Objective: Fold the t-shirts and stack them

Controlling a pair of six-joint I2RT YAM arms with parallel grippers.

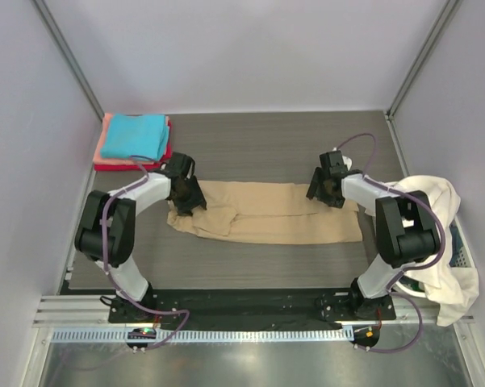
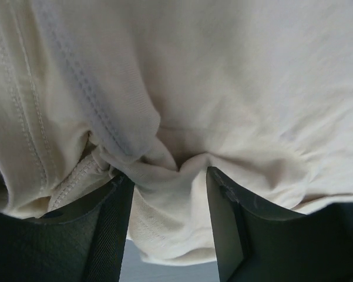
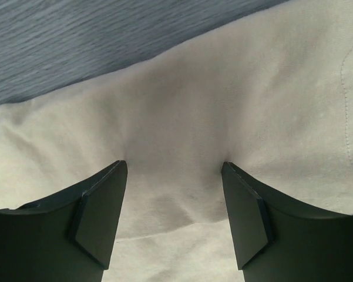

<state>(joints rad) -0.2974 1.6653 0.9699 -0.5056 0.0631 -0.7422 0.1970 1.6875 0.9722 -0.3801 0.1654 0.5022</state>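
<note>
Left pincer (image 2: 169,176): part open around a puckered bunch of the tan t-shirt (image 1: 274,214) at the shirt's left end; cloth fills the gap between its fingers.
Right pincer (image 3: 175,167): fingers spread apart, tips pressed down onto flat cloth at the shirt's right end, nothing pinched.
Tan t-shirt: lies mid-desk as a long narrow band running left to right, its long sides apparently folded in already.
Done: three folded shirts are stacked at the far left corner of the desk (image 1: 258,137), the turquoise t-shirt (image 1: 133,135) on top, the salmon-pink t-shirt (image 1: 107,122) and the red t-shirt (image 1: 129,164) showing beneath.
Left to do: the band probably needs folding end to end and placing on the stack; the cream-white t-shirts (image 1: 436,201) hang over the white basket (image 1: 462,250) off the right edge, unfolded.
Edges: the band's near long edge is rumpled towards the left end; the far edge looks straight.
Room: bare desk lies beyond the band along the far edge and nearer the arm bases; the stack sits just beside the left arm.
</note>
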